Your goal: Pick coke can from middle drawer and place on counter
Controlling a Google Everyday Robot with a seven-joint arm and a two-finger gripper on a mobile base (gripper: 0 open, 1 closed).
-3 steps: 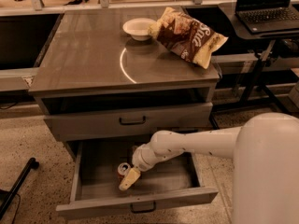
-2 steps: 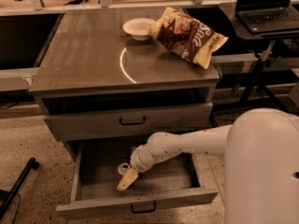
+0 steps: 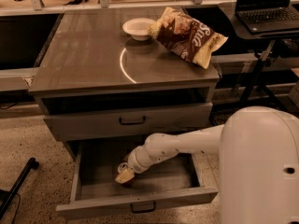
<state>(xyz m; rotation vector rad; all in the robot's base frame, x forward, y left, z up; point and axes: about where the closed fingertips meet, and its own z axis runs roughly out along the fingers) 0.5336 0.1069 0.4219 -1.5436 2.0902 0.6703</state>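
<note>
The middle drawer (image 3: 88, 190) is pulled open at the bottom of the cabinet, with its dark handle on the front. My gripper (image 3: 125, 175) reaches down into the drawer's left-centre part, at the end of the white arm coming from the right. The coke can (image 3: 123, 167) shows its silver top right at the gripper, and a bit of dark red body shows under the gripper's tan tip; most of the can is hidden. The counter (image 3: 84, 59) is the glossy grey-brown cabinet top with a bright arc of light on it.
A white bowl (image 3: 138, 28) and a brown chip bag (image 3: 189, 36) lie at the counter's back right. A shut drawer front (image 3: 132, 121) sits above the open drawer. A dark desk with a laptop (image 3: 266, 8) stands to the right. My white body (image 3: 261, 171) fills the lower right.
My white body and arm have shifted slightly left. The gripper stays at the can in the drawer, nearly where it was.
</note>
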